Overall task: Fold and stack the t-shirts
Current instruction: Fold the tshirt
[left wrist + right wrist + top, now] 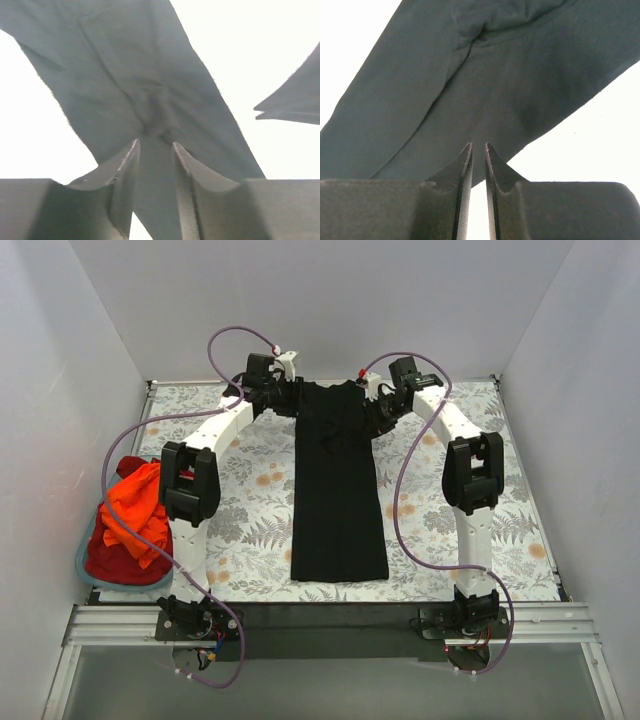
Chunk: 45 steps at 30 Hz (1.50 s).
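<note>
The black t-shirt (338, 490) lies as a long narrow strip down the middle of the table, its far end lying between the two arms. My left gripper (285, 395) is at its far left corner. In the left wrist view the gripper (156, 145) is partly open above the black cloth (125, 75). My right gripper (372, 410) is at the far right corner. In the right wrist view it (478, 146) is nearly closed, its tips above the black cloth (510, 75). Orange-red t-shirts (135, 510) are heaped at the left.
The orange-red heap sits in a teal basket (82, 560) at the table's left edge. A floral tablecloth (250, 510) covers the table. White walls enclose the back and sides. A black bar (320, 615) runs along the near edge between the arm bases.
</note>
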Tool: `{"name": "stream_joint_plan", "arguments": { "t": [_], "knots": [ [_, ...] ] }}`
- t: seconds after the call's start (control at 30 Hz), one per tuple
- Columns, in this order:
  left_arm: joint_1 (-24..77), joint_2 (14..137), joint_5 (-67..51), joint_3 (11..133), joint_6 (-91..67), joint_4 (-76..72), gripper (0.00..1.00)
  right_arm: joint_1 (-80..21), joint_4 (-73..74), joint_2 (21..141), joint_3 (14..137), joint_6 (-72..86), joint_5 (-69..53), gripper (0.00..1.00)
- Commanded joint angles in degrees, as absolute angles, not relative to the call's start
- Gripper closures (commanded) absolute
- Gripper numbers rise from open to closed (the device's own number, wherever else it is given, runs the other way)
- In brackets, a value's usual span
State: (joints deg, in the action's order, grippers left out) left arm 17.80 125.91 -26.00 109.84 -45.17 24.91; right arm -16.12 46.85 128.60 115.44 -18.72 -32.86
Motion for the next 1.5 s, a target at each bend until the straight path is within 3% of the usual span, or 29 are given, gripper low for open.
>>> {"name": "stream_joint_plan", "arguments": {
  "t": [0.0,0.17,0.43,1.1,1.2,1.33,1.4,1.47],
  "knots": [
    [18.19,121.82,-29.53,102.78,-47.98,24.26,0.71,-16.79,41.85,128.93,115.94,-15.48,-30.41,0.80],
    [18.19,122.78,-30.59,98.44,-50.19,23.91,0.74,-17.31,36.83,129.90,112.06,-13.71,-29.01,0.80],
    [18.02,129.45,-27.77,101.33,-49.66,25.31,0.76,-17.49,32.00,133.41,109.51,-12.04,-25.58,0.82],
    [15.82,138.07,-27.95,109.33,-50.01,26.81,0.76,-17.31,30.06,140.98,116.10,-10.20,-23.11,0.82],
    [15.12,137.99,-29.96,110.83,-50.27,27.16,0.73,-17.32,30.06,139.67,116.37,-9.84,-24.08,0.77],
    [14.68,130.20,-35.85,108.20,-48.87,24.45,0.59,-17.23,29.88,132.05,115.49,-12.21,-26.01,0.49],
    [14.68,125.36,-38.30,104.51,-47.56,21.29,0.52,-16.96,29.71,128.34,113.91,-15.37,-26.37,0.43],
    [14.68,117.74,-38.93,100.49,-46.24,19.26,0.29,-16.79,29.62,122.54,112.60,-17.48,-26.28,0.29]
  ]
}}
